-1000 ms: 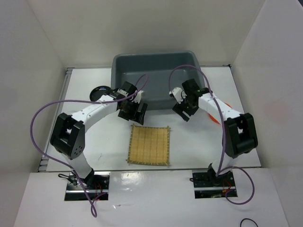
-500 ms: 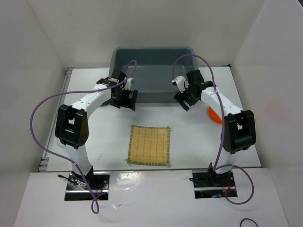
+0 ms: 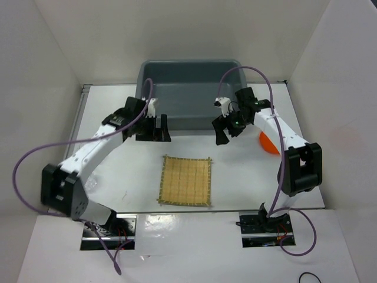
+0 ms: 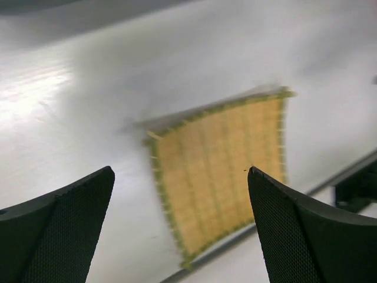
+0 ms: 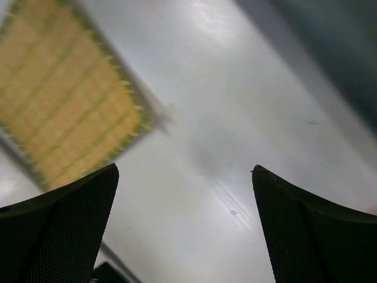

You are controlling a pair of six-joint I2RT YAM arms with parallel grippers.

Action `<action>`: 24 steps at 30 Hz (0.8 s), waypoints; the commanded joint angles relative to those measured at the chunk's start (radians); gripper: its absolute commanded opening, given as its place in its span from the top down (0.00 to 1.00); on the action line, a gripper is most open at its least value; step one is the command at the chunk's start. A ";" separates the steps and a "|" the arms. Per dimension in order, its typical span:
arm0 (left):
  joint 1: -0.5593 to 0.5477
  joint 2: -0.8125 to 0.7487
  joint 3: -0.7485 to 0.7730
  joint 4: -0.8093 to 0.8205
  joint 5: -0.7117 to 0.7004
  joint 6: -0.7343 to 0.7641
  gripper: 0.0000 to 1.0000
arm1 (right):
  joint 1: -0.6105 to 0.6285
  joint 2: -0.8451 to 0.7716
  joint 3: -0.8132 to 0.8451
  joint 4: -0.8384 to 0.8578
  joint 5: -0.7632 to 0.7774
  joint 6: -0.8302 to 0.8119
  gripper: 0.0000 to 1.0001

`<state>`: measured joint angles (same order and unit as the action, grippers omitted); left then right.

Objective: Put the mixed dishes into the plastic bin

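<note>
**Both tools empty near the bin; mat not yet collected.**

Your left tool (image 3: 154,128) and right tool (image 3: 227,128) both stand with fingers spread wide and nothing between them, just in front of the plastic bin (image 3: 188,112). The bamboo mat (image 3: 185,180) lies flat on the bench (image 3: 247,177), nearer the arm bases and apart from both tools. In my judgement you are between picks. The next move calls for a descent onto a mat edge, since a flat mat offers little to pinch. Only the overhead view shows the orange plate (image 3: 266,143), partly behind the right forearm and outside the bin. The wrist views confirm the tools are empty. I cannot locate the black plate or the glass cups.
</note>
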<state>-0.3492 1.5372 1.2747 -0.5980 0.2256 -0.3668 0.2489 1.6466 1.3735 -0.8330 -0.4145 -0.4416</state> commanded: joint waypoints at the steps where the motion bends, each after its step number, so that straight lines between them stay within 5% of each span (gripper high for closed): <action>1: -0.030 -0.210 -0.172 0.121 0.108 -0.154 0.00 | -0.003 -0.013 -0.071 -0.129 -0.298 0.111 0.02; 6: -0.051 -0.331 -0.279 0.055 0.118 -0.187 0.00 | -0.003 -0.045 -0.188 -0.098 -0.380 0.138 0.02; 16: -0.103 -0.528 -0.546 0.133 0.090 -0.426 0.00 | 0.006 0.251 -0.177 -0.120 -0.434 0.118 0.02; 24: -0.134 -0.612 -0.701 0.179 0.009 -0.583 0.00 | 0.006 0.263 -0.243 0.073 -0.425 0.214 0.02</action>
<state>-0.4740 0.9451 0.5949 -0.4702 0.2817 -0.8673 0.2493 1.9156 1.1603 -0.8650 -0.8326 -0.3077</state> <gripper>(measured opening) 1.001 0.983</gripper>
